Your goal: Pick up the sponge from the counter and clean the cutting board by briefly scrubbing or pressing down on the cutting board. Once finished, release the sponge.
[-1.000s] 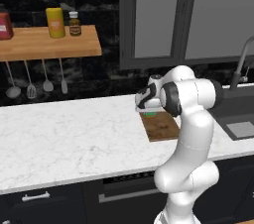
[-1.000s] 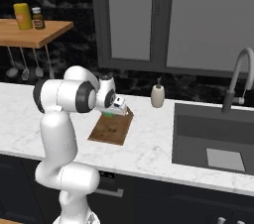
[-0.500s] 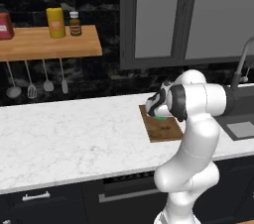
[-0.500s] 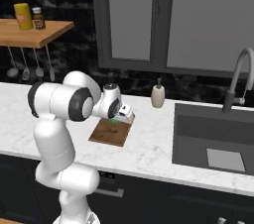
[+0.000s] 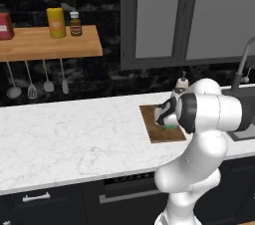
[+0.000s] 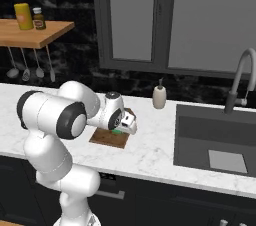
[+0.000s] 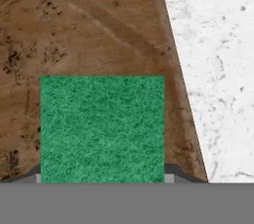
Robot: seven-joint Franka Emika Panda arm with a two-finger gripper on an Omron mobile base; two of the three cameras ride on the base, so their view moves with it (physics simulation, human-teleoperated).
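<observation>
The dark brown cutting board (image 5: pixel 151 124) lies on the white marble counter (image 5: pixel 69 139), just in front of my arm. My gripper (image 5: pixel 167 118) is low over the board's near right part, shut on the sponge (image 5: pixel 171 127). From the right base view the gripper (image 6: pixel 123 126) holds the green sponge (image 6: pixel 117 131) down against the board (image 6: pixel 106 139). In the hand view the sponge's green top (image 7: pixel 101 129) lies between the two fingertips (image 7: pixel 173 172), with wood grain of the board (image 7: pixel 74 29) around it and counter (image 7: pixel 218 69) to the right.
A soap dispenser (image 6: pixel 159 96) stands behind the board. The sink (image 6: pixel 215 140) with its faucet (image 6: pixel 240 77) lies to the right. A wooden wall shelf (image 5: pixel 50 42) with jars hangs at the left, with utensils (image 5: pixel 30 82) below it.
The hand has slid toward the board's near right part with the sponge still held, from the board's far left part, staying low on it.
</observation>
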